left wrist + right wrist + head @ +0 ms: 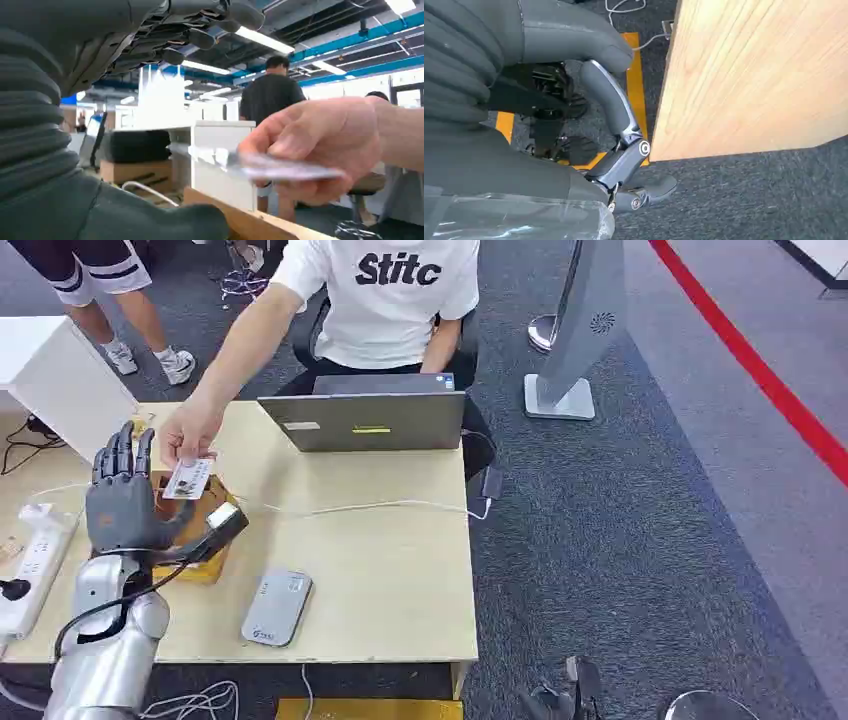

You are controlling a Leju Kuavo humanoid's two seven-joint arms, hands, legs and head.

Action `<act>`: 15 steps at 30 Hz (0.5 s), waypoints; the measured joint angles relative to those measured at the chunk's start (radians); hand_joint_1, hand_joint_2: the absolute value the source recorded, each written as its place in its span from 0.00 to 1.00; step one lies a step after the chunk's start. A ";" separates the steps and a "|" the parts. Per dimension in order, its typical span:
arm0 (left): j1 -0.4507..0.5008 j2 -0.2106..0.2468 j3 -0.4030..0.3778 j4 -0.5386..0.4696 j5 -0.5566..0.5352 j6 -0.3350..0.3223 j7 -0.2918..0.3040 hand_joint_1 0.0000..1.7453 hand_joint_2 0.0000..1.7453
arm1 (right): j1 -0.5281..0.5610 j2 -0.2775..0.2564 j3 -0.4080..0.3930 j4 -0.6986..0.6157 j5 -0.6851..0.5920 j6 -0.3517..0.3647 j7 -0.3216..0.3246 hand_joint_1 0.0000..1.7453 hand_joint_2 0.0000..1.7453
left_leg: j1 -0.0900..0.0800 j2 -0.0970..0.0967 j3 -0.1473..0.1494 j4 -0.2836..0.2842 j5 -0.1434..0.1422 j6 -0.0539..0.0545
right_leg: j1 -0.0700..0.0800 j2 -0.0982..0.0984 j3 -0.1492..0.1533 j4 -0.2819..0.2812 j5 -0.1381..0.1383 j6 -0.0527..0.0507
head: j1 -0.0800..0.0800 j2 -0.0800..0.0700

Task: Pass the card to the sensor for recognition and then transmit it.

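**Card held by a person beside the raised left hand**

Card [188, 478] sits pinched in a person's hand [190, 430], at your left hand's [125, 502] one o'clock, over the bench [400, 580]. Your left hand is spread, holding nothing. Your right hand [624, 165] hangs off the bench edge, fingers loosely apart, holding nothing.

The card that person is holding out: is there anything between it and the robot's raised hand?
No. In the head view the card, pinched in the person's hand, sits right beside the left hand, whose fingers are spread and holding nothing. Whether they touch is unclear.
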 joint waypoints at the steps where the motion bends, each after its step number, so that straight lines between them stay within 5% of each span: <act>1: -0.018 0.010 -0.015 0.019 -0.019 0.005 0.014 0.00 1.00 | -0.002 0.000 0.004 0.000 0.003 0.001 0.001 0.00 1.00 | 0.000 0.000 0.000 0.000 0.000 0.000 | 0.000 0.000 0.000 0.000 0.000 0.000 | 0.000 0.000; 12: -0.166 0.115 -0.139 0.202 -0.218 0.041 0.159 0.00 1.00 | -0.021 0.004 0.021 0.004 0.019 0.008 0.028 0.00 1.00 | 0.000 0.000 -0.001 0.000 0.001 -0.001 | 0.000 0.000 -0.001 0.001 0.000 0.000 | 0.000 0.000; 13: -0.171 0.119 -0.145 0.211 -0.225 0.044 0.166 1.00 1.00 | -0.021 0.004 0.022 0.004 0.019 0.010 0.029 0.00 1.00 | 0.000 0.000 0.000 0.000 0.001 -0.001 | 0.000 0.000 -0.001 0.001 0.000 0.000 | 0.000 0.000; 15: -0.180 0.123 -0.149 0.228 -0.229 0.047 0.166 1.00 1.00 | -0.022 0.004 0.024 0.004 0.018 0.011 0.029 0.00 1.00 | 0.000 0.000 -0.001 0.000 0.001 -0.001 | 0.000 0.000 -0.001 0.001 0.000 0.000 | 0.000 0.000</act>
